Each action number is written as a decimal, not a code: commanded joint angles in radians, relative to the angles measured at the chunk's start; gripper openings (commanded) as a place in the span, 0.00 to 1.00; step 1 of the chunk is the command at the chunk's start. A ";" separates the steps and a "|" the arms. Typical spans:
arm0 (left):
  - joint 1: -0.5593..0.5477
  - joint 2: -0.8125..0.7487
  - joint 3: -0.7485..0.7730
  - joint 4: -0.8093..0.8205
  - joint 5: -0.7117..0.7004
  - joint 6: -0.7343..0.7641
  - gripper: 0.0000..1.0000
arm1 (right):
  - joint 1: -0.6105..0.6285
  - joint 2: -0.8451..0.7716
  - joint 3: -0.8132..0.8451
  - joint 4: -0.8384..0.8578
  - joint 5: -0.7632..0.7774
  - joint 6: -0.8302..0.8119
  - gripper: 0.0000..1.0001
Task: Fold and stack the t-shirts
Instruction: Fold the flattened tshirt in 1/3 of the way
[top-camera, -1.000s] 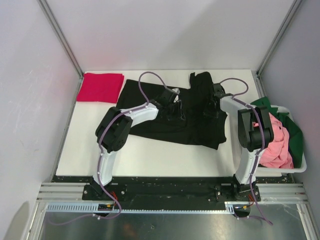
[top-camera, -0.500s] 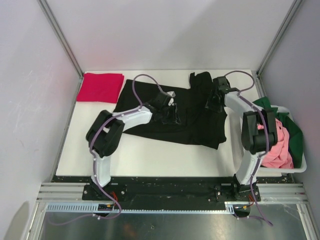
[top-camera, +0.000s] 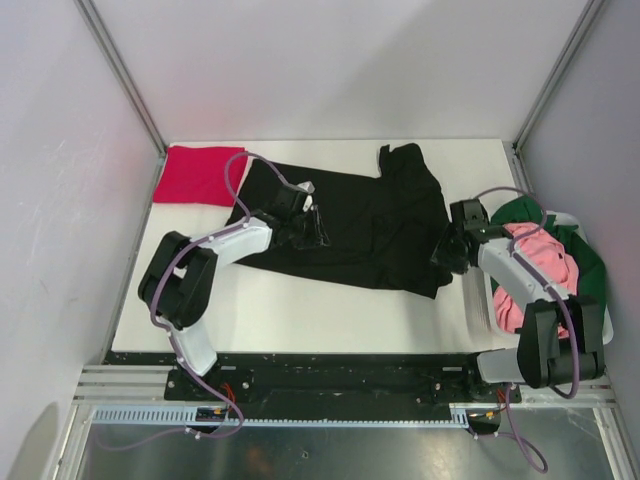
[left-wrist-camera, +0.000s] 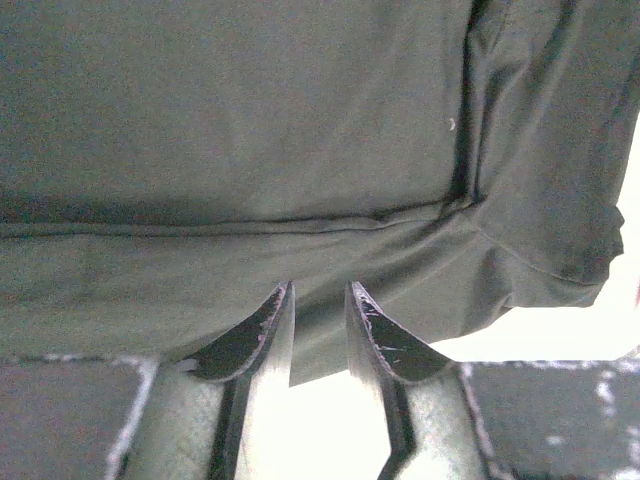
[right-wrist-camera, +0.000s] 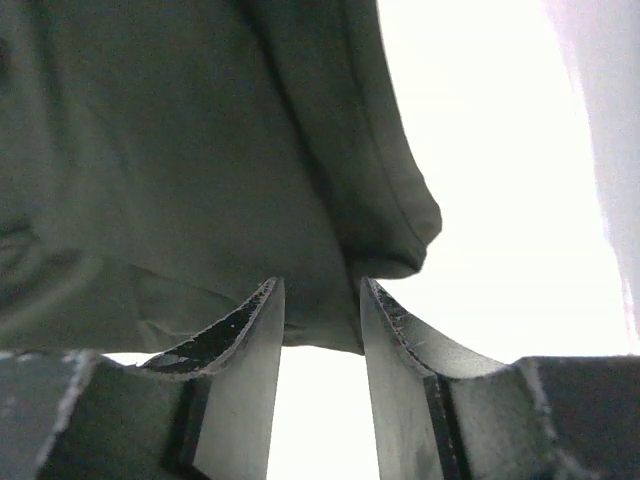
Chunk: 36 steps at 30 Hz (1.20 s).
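Left gripper (left-wrist-camera: 320, 292): we see its jaws narrowly apart, with nothing between the tips, above the black t-shirt (top-camera: 365, 225).
Right gripper (right-wrist-camera: 322, 285): jaws wider apart, at the shirt's right edge, not clamping it.
Black t-shirt: spread on the table (top-camera: 320, 310).
Crimson t-shirt (top-camera: 200, 175): folded, in the far-left corner.
Pink t-shirt (top-camera: 545, 265) and green t-shirt (top-camera: 592, 262): we find both in the white basket (top-camera: 590, 341), at the right.

Spread t-shirt (top-camera: 370, 235) at table (top-camera: 300, 315) centre, folded t-shirt (top-camera: 200, 175) far left, basket (top-camera: 480, 305) right.
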 joint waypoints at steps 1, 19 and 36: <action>0.019 0.017 -0.014 0.012 -0.021 -0.007 0.30 | -0.021 -0.098 -0.083 -0.006 0.002 0.048 0.41; 0.054 0.053 -0.030 0.012 -0.047 -0.027 0.28 | 0.109 -0.143 -0.234 0.038 0.057 0.132 0.38; 0.057 0.057 -0.028 0.011 -0.038 -0.026 0.28 | 0.111 -0.070 -0.083 0.001 0.147 0.061 0.00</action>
